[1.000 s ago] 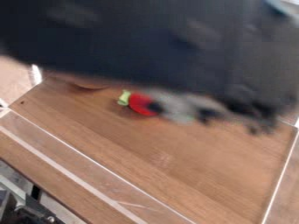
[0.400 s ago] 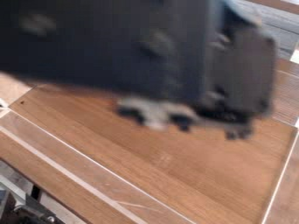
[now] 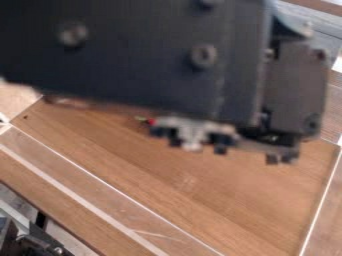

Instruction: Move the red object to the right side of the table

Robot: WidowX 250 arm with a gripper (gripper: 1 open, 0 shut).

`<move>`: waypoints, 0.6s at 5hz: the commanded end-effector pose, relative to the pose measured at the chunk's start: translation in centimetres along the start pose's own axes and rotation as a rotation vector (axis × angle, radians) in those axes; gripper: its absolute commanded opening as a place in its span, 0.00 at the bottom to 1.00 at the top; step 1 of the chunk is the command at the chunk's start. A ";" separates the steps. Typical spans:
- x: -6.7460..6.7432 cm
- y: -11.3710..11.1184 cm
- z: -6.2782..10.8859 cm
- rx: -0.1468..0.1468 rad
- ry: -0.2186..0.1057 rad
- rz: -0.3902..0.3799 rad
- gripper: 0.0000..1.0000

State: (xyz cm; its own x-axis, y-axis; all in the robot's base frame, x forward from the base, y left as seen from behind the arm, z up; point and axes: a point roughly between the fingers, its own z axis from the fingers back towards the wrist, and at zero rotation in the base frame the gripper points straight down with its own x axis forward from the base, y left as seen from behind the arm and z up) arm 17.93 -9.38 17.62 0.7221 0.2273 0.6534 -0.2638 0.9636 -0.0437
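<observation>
My blurred black arm point(image 3: 160, 60) fills the upper part of the camera view. Its lower end, with grey and black gripper point(image 3: 201, 135) parts, hangs just over the brown wood table point(image 3: 147, 180) near the middle back. Only a small sliver of the red object point(image 3: 156, 123) peeks out at the left edge of the grey parts; the rest is hidden. Motion blur hides how the jaws stand and whether they touch the red object.
Low clear acrylic walls point(image 3: 80, 195) edge the table at the front left and along the right point(image 3: 325, 200). Bare wood lies in front of the gripper.
The arm has swung across the view and lowered over the red object. The object showed mostly a second ago, was hidden after that, and now only a sliver shows.
</observation>
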 end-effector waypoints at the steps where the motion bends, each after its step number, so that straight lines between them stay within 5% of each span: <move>1: 1.1 -0.8 0.5 -0.023 -0.015 0.023 1.00; 2: 0.9 -0.8 0.3 -0.028 -0.012 0.033 1.00; 3: 0.6 -1.7 0.0 -0.038 0.003 0.044 0.00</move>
State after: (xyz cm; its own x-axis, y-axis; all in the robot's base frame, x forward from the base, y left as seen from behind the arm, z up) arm 18.39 -10.41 16.97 0.7305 0.2456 0.6372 -0.2690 0.9611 -0.0621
